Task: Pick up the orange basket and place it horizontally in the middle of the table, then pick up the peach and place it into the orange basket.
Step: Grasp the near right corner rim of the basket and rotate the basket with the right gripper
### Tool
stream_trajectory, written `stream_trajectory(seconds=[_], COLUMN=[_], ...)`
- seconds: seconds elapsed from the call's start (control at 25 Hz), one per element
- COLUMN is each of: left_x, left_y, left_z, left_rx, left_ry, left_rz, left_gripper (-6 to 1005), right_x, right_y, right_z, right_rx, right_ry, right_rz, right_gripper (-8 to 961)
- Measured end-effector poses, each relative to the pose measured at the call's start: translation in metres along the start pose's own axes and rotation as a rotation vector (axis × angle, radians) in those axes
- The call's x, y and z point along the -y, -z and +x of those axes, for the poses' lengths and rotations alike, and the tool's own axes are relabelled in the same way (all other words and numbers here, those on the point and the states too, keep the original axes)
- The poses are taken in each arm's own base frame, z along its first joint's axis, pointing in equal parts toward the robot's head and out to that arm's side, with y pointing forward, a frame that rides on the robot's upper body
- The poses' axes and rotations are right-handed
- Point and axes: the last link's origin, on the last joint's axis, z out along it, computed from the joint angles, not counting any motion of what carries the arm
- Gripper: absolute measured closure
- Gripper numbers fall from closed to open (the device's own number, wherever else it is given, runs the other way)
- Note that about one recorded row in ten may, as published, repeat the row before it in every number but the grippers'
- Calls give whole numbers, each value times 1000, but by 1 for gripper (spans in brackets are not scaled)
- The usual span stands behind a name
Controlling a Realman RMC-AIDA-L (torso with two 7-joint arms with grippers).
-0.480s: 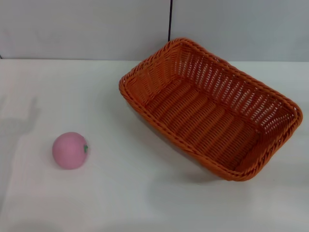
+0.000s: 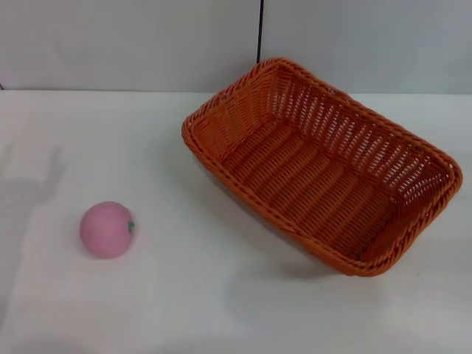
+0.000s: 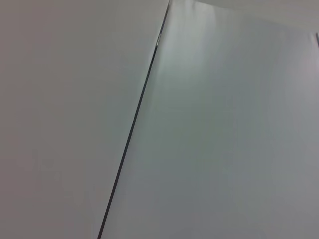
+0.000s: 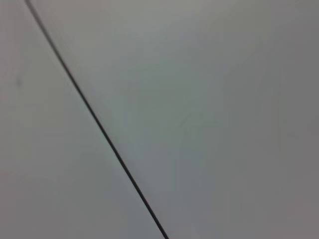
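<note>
I see the orange basket (image 2: 322,168) lying askew toward the table's (image 2: 206,295) far right corner, the peach (image 2: 108,229) well apart near its left edge; neither gripper shows, so I cannot tell their fingers' state.

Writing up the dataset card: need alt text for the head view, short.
An empty orange basket sits at an angle on the right side of a white table, its far corner near the back wall. A small pink peach rests alone on the table's left side, well apart from the basket. No arm or gripper is in view.

Nothing of the robot's own body in view beyond a faint grey shadow (image 2: 33,181) on the table (image 2: 192,302).
</note>
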Motion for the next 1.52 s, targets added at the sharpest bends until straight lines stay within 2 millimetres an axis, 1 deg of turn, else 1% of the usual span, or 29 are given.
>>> stream_trajectory(seconds=[0.2, 0.32, 0.4, 0.52, 0.68, 0.76, 0.88, 0.92, 0.96, 1.08, 1.2, 1.24, 1.28, 1.4, 1.52], left_x=[1, 1, 1, -1, 0, 1, 1, 1, 1, 2, 2, 2, 2, 2, 3], left_y=[1, 0, -1, 0, 3, 5, 6, 7, 7, 7, 7, 7, 7, 8, 9], left_z=[-2, -2, -3, -4, -5, -5, -5, -5, -5, -6, -7, -7, -7, -7, -6], left_rx=[10, 12, 18, 28, 51, 58, 62, 65, 65, 73, 79, 79, 79, 80, 82], left_ry=[57, 96, 99, 105, 102, 98, 95, 92, 92, 89, 90, 90, 90, 90, 89], left_rz=[16, 19, 11, 0, -10, -11, -11, -11, -11, -8, -6, -5, -5, -3, 0], left_gripper=[185, 184, 183, 182, 180, 179, 180, 181, 182, 184, 186, 187, 187, 189, 191], right_x=[-1, -5, -12, -28, -44, -56, -77, -89, -89, -109, -132, -143, -143, -159, -171], right_y=[-1, 1, 0, -7, -27, -38, -56, -66, -66, -84, -101, -110, -110, -125, -131], right_z=[2, 2, 2, -1, -20, -30, -49, -57, -57, -69, -73, -72, -72, -67, -58], right_rx=[-17, -33, -87, -204, -351, -460, -625, -714, -714, -838, -960, -1040, -1040, -1180, -1295], right_ry=[-24, -22, 8, 44, 27, 21, 56, 101, 101, 201, 265, 286, 286, 342, 434], right_rz=[-10, -55, -152, -355, -543, -639, -764, -804, -804, -823, -818, -785, -785, -718, -682], right_gripper=[426, 426, 426, 426, 426, 426, 426, 426, 426, 427, 427, 419, 411, 387, 316])
